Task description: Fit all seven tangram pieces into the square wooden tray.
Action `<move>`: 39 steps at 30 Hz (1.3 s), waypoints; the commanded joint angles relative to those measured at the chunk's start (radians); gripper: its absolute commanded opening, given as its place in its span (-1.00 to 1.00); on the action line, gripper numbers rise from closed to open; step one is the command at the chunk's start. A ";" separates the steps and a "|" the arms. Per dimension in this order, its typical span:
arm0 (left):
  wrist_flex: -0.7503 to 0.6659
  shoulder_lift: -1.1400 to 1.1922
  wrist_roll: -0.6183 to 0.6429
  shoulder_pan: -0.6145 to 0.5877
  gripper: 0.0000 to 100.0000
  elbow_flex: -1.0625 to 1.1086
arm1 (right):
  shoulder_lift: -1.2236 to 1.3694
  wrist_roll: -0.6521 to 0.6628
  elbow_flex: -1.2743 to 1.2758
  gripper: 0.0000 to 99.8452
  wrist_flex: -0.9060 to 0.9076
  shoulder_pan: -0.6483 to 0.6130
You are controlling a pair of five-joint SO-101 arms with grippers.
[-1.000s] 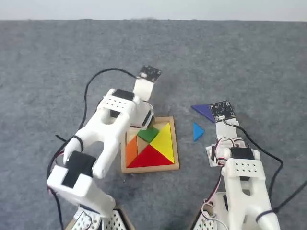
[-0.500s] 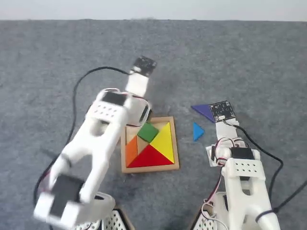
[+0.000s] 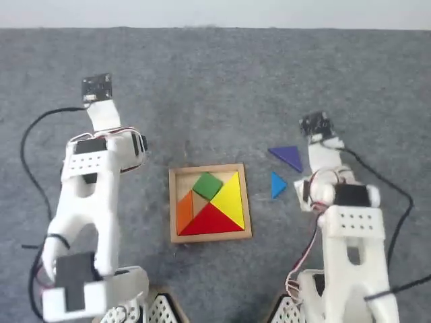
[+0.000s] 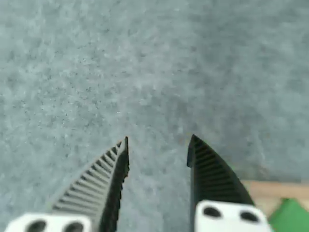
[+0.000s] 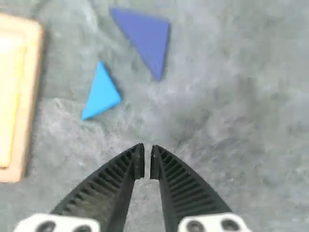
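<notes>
Hovering over the mat [image 3: 202,81], left claw [image 4: 158,145] gapes empty, right claw [image 5: 144,151] pinched nearly together, empty.

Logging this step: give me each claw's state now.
Left claw: open, holding nothing.
Right claw: closed, holding nothing.

A worktop [image 3: 222,74] covered in grey, short-piled, carpet-like fabric spreads across the high view, its surface mottled with lighter and darker flecks. At the far edge the grey meets a pale band [image 3: 215,12] of plain background in a nearly straight line running from side to side. Seen close from the two wrist cameras, the same fabric shows a fuzzy, felted texture, with fine dark specks in the left wrist view and soft, uneven lighter patches in the right wrist view.
</notes>
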 commanded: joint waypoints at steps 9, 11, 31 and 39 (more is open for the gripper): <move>-0.009 0.100 0.015 -0.112 -0.63 -0.108 | 0.460 -0.138 -0.319 -0.68 0.031 -0.225; -0.009 0.100 0.015 -0.109 -0.63 -0.108 | 0.519 -0.183 -0.318 -0.55 -0.010 -0.228; -0.011 0.100 0.012 -0.107 -0.63 -0.108 | 0.722 -0.338 -0.318 -0.50 -0.223 -0.294; -0.011 0.100 0.012 -0.107 -0.63 -0.108 | 0.723 -0.339 -0.311 -0.50 -0.223 -0.289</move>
